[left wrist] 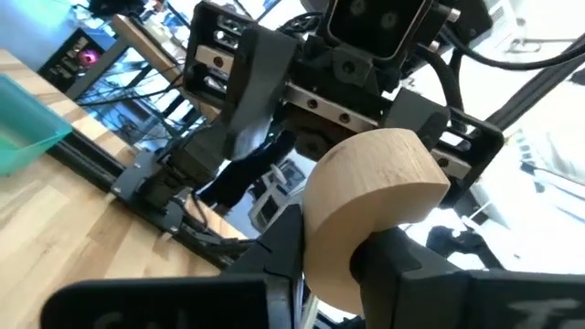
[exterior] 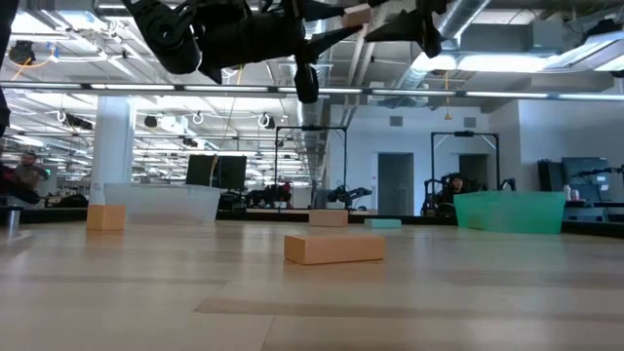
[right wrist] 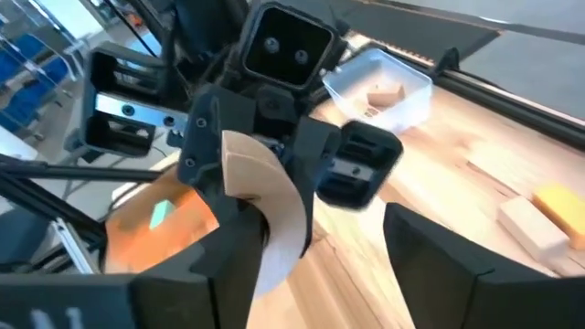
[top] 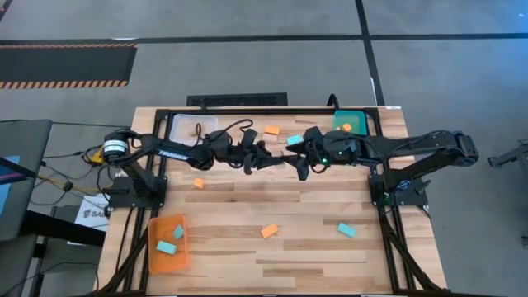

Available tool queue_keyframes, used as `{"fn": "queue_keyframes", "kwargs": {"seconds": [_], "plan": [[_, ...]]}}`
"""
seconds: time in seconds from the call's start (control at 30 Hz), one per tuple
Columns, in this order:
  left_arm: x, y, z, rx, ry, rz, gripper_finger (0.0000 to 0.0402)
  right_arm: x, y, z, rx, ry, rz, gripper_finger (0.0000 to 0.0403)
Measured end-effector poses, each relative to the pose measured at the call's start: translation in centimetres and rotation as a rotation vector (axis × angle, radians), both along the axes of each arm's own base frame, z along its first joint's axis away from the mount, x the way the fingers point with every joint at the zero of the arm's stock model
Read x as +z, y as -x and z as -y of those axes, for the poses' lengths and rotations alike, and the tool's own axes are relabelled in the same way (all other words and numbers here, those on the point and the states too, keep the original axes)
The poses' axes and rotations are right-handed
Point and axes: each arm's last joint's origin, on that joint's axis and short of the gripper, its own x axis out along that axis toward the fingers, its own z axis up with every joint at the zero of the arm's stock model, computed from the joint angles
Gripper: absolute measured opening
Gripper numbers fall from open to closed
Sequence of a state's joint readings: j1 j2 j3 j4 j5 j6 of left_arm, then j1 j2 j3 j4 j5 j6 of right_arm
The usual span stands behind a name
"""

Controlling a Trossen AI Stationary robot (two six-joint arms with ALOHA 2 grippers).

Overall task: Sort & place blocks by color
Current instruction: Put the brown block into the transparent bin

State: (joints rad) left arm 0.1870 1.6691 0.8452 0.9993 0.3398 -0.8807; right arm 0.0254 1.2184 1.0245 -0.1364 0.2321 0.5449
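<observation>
- The piece in play is a plain tan wooden block with a rounded, half-disc shape (left wrist: 370, 215), held up in the air over the middle of the far half of the table, between the two arms.
- The left gripper (left wrist: 329, 274) is clamped on that rounded block, with dark fingers on both sides of it in its own wrist view.
- The right gripper (right wrist: 320, 251) faces it from the right with its jaws apart; the block sits against one finger, the other stands clear. Looks like a mid-air handoff to me, with the left arm taking over.
- Where it probably goes: the clear plastic tray (top: 195, 126) at the far left already has a tan piece in it, so that's my guess for the wood ones.
- Next move, I'd say: right arm backs straight off without knocking the block, then left swings to the clear tray and lets go low.
- Still loose on the butcher-block wooden table (top: 313, 247): orange blocks (top: 269, 231) and light blue blocks (top: 346, 229). The orange plastic tray (top: 157, 252) at near left holds blue ones, and the teal plastic tray (top: 359, 117) at far right has an orange one.
</observation>
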Motion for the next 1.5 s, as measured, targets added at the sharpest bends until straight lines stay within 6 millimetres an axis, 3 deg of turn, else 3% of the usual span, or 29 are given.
{"fn": "queue_keyframes", "kwargs": {"seconds": [0.27,0.43,0.67,0.87,1.0,1.33,1.5], "plan": [[-1.7,0.5,-1.6,0.049,-0.071,-0.231,0.0042,1.1,2.4,-0.3,0.028,-0.022,-0.027,0.0255],[-2.2,2.5,-2.8,0.108,-0.182,-0.466,0.0042,1.7,3.8,-0.9,0.053,-0.028,-0.026,0.0255],[-1.2,7.6,-6.0,0.316,-0.287,-0.783,0.0042,1.2,3.9,-1.9,0.079,-0.044,-0.074,0.0255],[-0.7,13.6,-8.3,0.624,-0.293,-1.157,0.0042,0.0,2.8,-2.5,0.09,-0.057,-0.129,0.0255],[-0.9,16.1,-9.6,0.765,-0.287,-1.325,0.0042,-0.9,1.9,-2.6,0.088,-0.055,-0.171,0.0255],[-0.9,18.5,-12.0,0.876,-0.219,-1.365,0.0047,-2.6,0.4,-2.8,0.086,-0.066,-0.233,0.0255],[-0.9,18.8,-12.3,0.849,-0.212,-1.359,0.0137,-2.6,0.4,-2.9,0.09,-0.069,-0.235,0.0255]]}}
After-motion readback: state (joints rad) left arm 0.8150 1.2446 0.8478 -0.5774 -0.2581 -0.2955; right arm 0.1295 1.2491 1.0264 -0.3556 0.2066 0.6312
